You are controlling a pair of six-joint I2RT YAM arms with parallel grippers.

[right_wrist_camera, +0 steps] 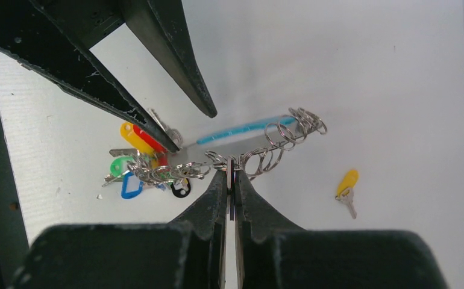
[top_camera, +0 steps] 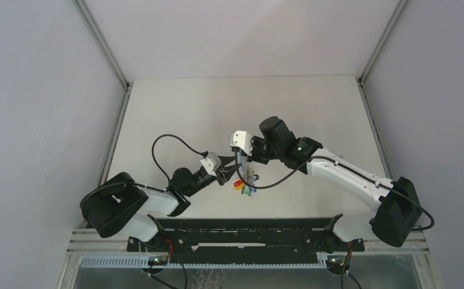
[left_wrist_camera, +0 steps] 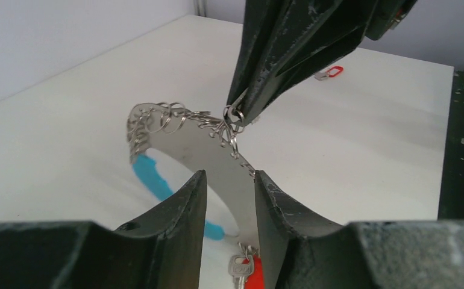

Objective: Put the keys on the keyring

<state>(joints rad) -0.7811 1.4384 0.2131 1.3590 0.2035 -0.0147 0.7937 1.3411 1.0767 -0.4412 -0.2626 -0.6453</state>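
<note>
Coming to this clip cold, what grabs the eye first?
Both arms meet over the keyring, with its coloured tags bunched at one end. The right tool is pinched shut on one of its small rings, while the left tool straddles the metal band, open. A loose yellow-tagged key lies apart on the table.

2 arms angled inward, wrists set near each other at centre, left arm (top_camera: 157,201) folded low, right arm (top_camera: 350,174) stretched out longer, left gripper (left_wrist_camera: 229,180) held with fingers parted, right gripper (right_wrist_camera: 230,174) pinched tight on a ring of the keyring (right_wrist_camera: 278,135).
</note>
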